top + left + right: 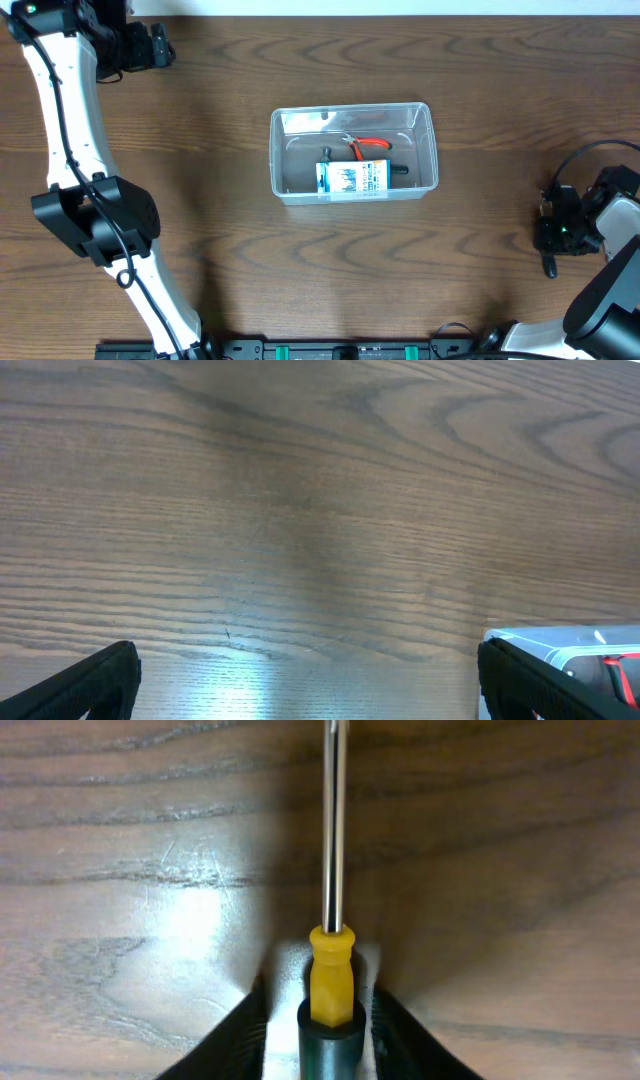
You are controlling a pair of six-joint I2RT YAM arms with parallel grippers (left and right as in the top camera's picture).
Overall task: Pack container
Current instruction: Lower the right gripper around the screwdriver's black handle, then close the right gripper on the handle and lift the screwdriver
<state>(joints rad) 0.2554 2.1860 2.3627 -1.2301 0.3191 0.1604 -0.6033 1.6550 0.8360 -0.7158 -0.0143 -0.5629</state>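
The clear plastic container (428, 150) stands at the table's middle. It holds red-handled pliers (368, 146) and a blue-and-white box (352, 178). My left gripper (150, 45) is open and empty at the far left corner, well away from the container. In the left wrist view the fingers (305, 685) are spread over bare wood, and a corner of the container (560, 645) shows at the lower right. My right gripper (556, 232) is at the right edge, its fingers (320, 982) closing round a screwdriver (331, 970) with a black handle, yellow collar and steel shaft.
The wooden table (200, 230) runs all round the container. The left arm's white links (70, 120) cross the left side. The screwdriver's black handle end (549, 266) sticks out just below the right gripper in the overhead view.
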